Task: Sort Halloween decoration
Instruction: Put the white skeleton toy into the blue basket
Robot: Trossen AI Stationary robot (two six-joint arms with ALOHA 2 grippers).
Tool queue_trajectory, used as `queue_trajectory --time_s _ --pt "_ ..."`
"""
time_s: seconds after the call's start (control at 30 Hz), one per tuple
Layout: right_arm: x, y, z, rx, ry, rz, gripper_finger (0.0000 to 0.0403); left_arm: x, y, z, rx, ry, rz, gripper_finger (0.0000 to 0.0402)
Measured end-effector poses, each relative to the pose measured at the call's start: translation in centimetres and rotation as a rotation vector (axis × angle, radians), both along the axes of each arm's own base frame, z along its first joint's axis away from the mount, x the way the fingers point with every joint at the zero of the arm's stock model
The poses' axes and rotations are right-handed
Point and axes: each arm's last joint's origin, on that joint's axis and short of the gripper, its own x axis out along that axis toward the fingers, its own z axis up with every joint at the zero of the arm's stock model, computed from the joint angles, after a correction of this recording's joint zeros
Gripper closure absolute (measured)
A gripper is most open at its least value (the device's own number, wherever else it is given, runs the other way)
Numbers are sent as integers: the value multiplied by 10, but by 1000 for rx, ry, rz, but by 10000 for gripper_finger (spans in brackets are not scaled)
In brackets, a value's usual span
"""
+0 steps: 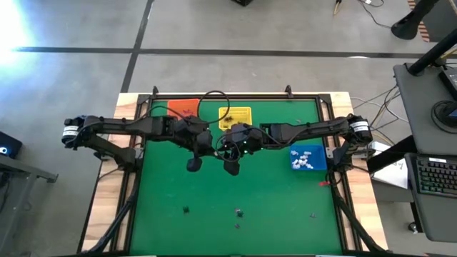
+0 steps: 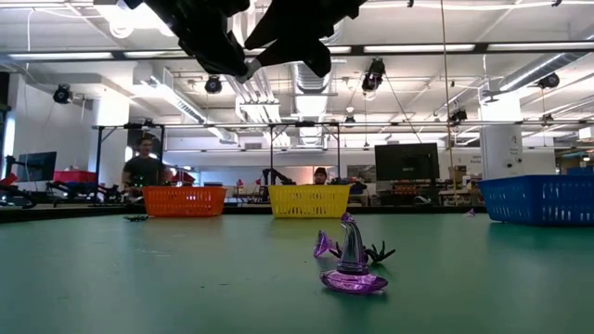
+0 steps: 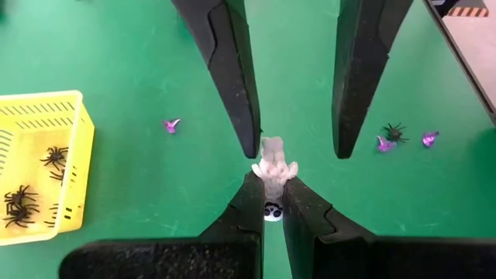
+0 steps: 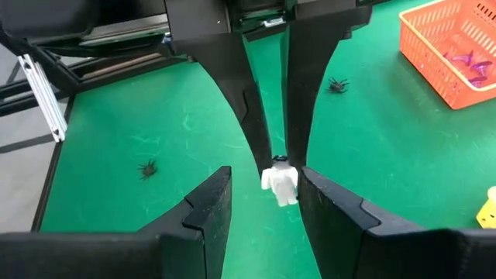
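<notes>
Both arms meet above the table's middle. My left gripper is shut on a tiny white skeleton-like trinket, seen also in the right wrist view. My right gripper is open, with one finger on each side of that trinket and a gap showing to only one. More trinkets lie on the green mat: a black spider, purple pieces, and a purple witch hat standing on its brim. My left gripper pinches the white trinket between its two fingertips at the trinket's dark-marked head end. The white body sticks out past the fingertips. The trinket is lifted clear, well above the mat.
Along the far side stand an orange basket holding purple pieces and a yellow basket holding black spiders. A blue basket with white pieces sits toward the right edge. Small trinkets lie scattered on the near mat.
</notes>
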Motion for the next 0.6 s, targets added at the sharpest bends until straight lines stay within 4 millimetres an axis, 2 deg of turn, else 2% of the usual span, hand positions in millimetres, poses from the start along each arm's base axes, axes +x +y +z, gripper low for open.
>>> queue_trajectory --time_s 0.43,0.6 --pt "-2 -2 -4 -20 42 -71 265 0 0 2 3 -18 -1 401" --pt "-2 -3 -4 -18 41 -75 277 2 1 4 11 -47 -4 401"
